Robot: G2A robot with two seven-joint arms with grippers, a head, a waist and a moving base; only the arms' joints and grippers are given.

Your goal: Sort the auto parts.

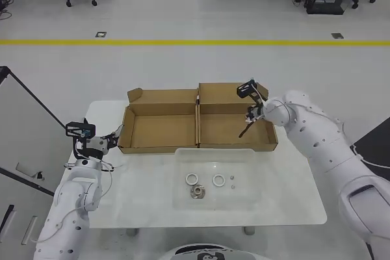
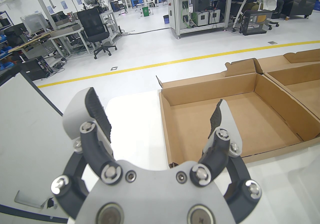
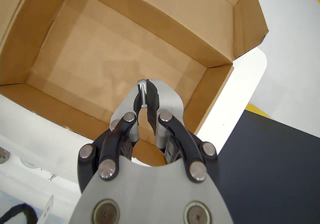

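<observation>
Bolt (image 3: 143,96): clamped lengthwise, over the right box (image 3: 100,42).
Right gripper (image 3: 145,92): jaws closed on the bolt.
Left gripper (image 2: 156,99): jaws wide apart and empty, near the left box's (image 2: 250,120) outer wall.
Tray (image 1: 247,192): on the tabletop (image 1: 299,195) just beside both boxes, holding two white rings (image 1: 192,178) and a metal part (image 1: 197,191).

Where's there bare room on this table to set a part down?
The left box and right box have bare floors, though the right pincer hangs over the latter with a bolt. The table right of the tray is free. The tray's middle is crowded with rings.
</observation>
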